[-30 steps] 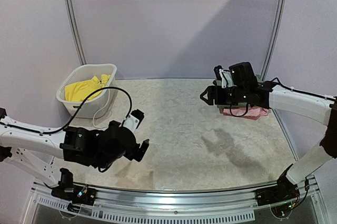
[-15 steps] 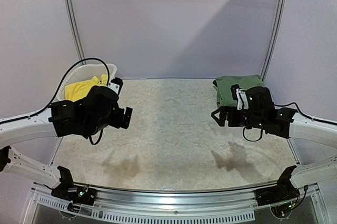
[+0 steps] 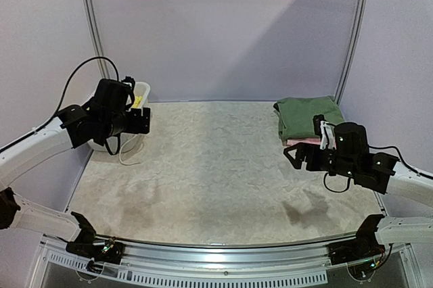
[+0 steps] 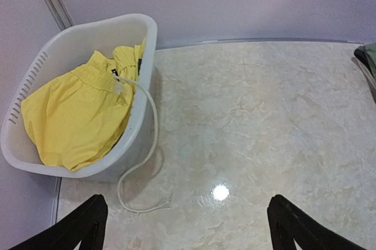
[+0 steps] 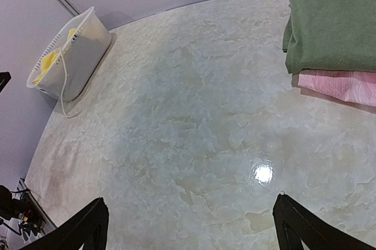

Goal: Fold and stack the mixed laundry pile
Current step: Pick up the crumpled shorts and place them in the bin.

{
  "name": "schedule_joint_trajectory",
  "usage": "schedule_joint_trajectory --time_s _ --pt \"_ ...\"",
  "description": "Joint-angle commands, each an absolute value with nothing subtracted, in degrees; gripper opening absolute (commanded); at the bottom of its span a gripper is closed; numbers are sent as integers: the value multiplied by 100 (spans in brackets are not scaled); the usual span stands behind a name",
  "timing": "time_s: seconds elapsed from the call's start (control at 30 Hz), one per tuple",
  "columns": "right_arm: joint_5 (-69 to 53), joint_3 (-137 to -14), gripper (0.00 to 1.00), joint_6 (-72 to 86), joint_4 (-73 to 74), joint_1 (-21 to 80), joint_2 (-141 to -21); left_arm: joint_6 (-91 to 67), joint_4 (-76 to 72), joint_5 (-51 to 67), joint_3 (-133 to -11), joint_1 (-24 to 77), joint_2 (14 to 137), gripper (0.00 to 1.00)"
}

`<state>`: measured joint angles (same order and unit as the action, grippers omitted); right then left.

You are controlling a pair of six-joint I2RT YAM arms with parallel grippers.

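Starting at the left! From above, just a sliver of basket (image 3: 142, 89) peeking out behind the left arm (image 3: 40, 146), at ten o'clock on the table (image 3: 216, 166). Over to the left wrist camera for the full story: yellow shorts (image 4: 76, 115) heaped inside, with a white drawstring (image 4: 151, 138) spilling over the rim and looping down onto the table. Then the left gripper (image 4: 187, 215): spread wide, holding nothing, hovering above bare table, shorts up at ten o'clock from it, well apart.

Sliding right now, on to the right gripper (image 5: 191, 220): also splayed wide and empty, up off the table. At one o'clock from it, near but not touching: folded green top (image 5: 332, 21) on the pink garment (image 5: 341, 85). Barely a pink strip from above; far plainer from the right wrist, jutting out under the green's near edge.
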<state>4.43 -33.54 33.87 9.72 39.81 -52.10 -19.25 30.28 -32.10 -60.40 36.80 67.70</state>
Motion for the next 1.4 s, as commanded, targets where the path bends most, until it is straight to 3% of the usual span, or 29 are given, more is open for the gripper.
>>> schedule_joint_trajectory --time_s 0.0,0.17,0.6,1.13,1.37 --pt "508 -3146 99 3536 1124 4019 -5092 -1823 2995 -2604 -6468 2954 6959 95" --pt "459 -3075 99 3610 1154 4021 -5085 -1847 3081 -2291 -6894 2145 7267 92" --pt "367 -2927 99 3888 1430 4030 -4975 -2506 2767 -63 -7836 305 8916 83" --pt "467 -2825 99 4147 2180 4026 -4235 -2540 3326 664 -10210 0 11611 71" --pt "496 -2843 99 4174 2327 4026 -4144 -2632 3452 635 -10531 2 12094 56"
